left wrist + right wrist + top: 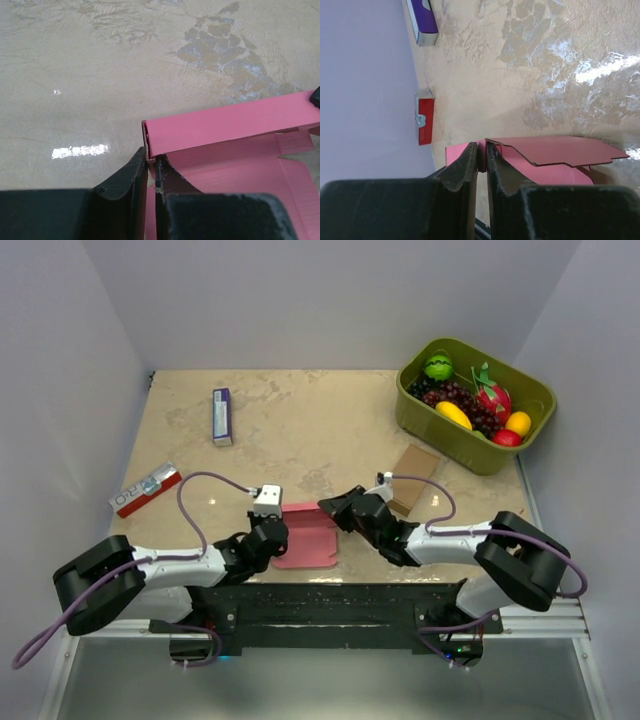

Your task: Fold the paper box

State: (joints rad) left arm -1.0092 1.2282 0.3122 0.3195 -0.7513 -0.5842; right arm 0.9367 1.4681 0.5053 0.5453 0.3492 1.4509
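Observation:
The paper box (310, 540) is a pink-red card sheet lying near the table's front edge between the two arms, partly folded with one long flap raised. My left gripper (277, 536) is shut on its left edge. In the left wrist view the folded wall of the paper box (235, 125) stands up, and the left gripper (151, 160) pinches the card's corner. My right gripper (329, 508) is shut on the box's far right corner. The right wrist view shows the right gripper (481, 154) clamping a pink tab, with a raised flap of the paper box (555, 149) to its right.
A green bin (530, 390) of toy fruit stands at the back right. A brown cardboard box (415, 478) lies just beyond my right arm. A purple-and-white packet (222, 416) lies at the back left and a red-and-white packet (146, 489) at the left edge.

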